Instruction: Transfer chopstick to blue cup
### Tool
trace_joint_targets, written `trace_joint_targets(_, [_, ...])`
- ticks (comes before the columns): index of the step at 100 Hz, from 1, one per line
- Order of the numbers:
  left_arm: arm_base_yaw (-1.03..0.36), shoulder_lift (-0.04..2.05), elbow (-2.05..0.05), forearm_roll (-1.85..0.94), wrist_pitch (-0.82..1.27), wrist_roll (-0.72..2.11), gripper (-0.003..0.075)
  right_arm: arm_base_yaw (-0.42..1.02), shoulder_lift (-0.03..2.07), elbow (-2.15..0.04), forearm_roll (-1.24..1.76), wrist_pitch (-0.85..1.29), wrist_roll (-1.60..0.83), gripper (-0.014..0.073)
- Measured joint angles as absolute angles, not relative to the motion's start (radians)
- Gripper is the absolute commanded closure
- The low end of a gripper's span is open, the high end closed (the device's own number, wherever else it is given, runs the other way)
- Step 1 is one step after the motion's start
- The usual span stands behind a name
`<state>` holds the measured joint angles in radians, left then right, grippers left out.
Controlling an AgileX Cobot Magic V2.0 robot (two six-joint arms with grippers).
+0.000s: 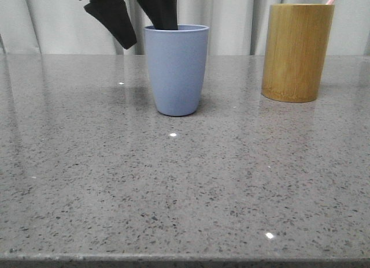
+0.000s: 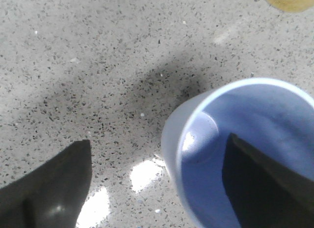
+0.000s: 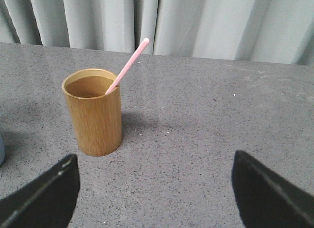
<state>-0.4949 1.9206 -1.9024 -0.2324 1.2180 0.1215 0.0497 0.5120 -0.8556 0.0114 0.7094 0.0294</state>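
— Where do we find the chopstick?

— We see it standing in the bamboo cylinder, leaning on the rim with its pink tip poking above. That cylinder stands on the right of the table, well apart from the blue cup, which sits upright near the middle, a little to the left.

— And our grippers?

— Our left gripper hangs over the blue cup with its fingers spread wide: one finger dips inside the cup's mouth, the other is outside, to the cup's left, above the bare table. It pinches nothing. Our right gripper is also spread, empty, with the bamboo cylinder ahead of it and apart from it.

— Anything in the way?

— Between the two cups we see just open tabletop.

— The surface and room?

— A grey speckled stone-like top, glossy, catching small bright reflections. Behind the far edge hang pale grey curtains in folds.
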Motion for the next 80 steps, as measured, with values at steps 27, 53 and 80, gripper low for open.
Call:
trace_joint_targets(27, [-0.495,1.800,-1.902,-0.229,1.209,0.122,0.0183,0.050,0.512,-0.856,0.011,0.709,0.029,-0.0030])
trace_joint_targets(53, [-0.409,1.655,-1.808,-0.190,1.167,0.122,0.0183,0.050,0.512,-0.856,0.011,0.714,0.029,-0.0030])
trace_joint_targets(80, [-0.182,1.440,-1.527,-0.159,1.073,0.122,0.0183,0.050,0.512,-0.856,0.011,0.736,0.029,-0.0030])
